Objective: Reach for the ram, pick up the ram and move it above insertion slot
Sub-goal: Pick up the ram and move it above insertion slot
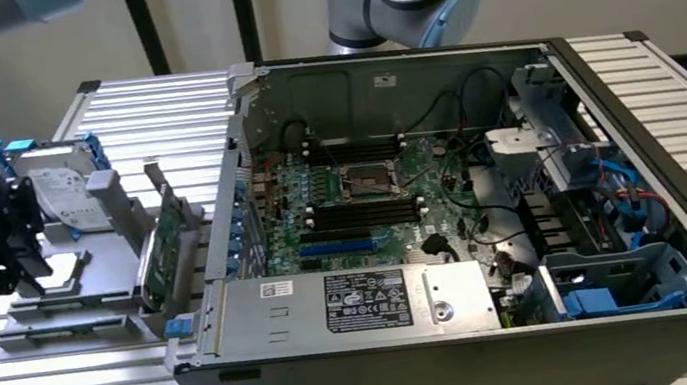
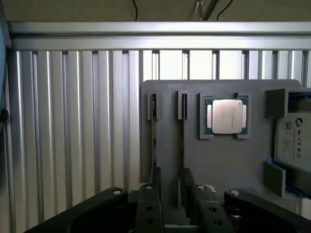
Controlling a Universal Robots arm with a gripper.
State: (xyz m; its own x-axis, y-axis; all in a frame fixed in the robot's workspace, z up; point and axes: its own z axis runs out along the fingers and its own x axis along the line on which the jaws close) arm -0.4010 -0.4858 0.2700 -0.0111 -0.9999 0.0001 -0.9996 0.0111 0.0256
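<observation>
1. Your gripper is part open and holds nothing. It hangs over the gray holder on the worktop.
2. The ram stands on its thin edge in that holder. A second stick just like it stands beside it. I cannot tell them apart for sure, so pick one and aim only at that.
3. Line up first. Put the stick in the middle of the gap, one finger on each side.
4. Go down slow and straight. Do not bump the other stick or the chip close by.
5. The slot is one of the black ones inside the computer, well apart from the holder.
</observation>
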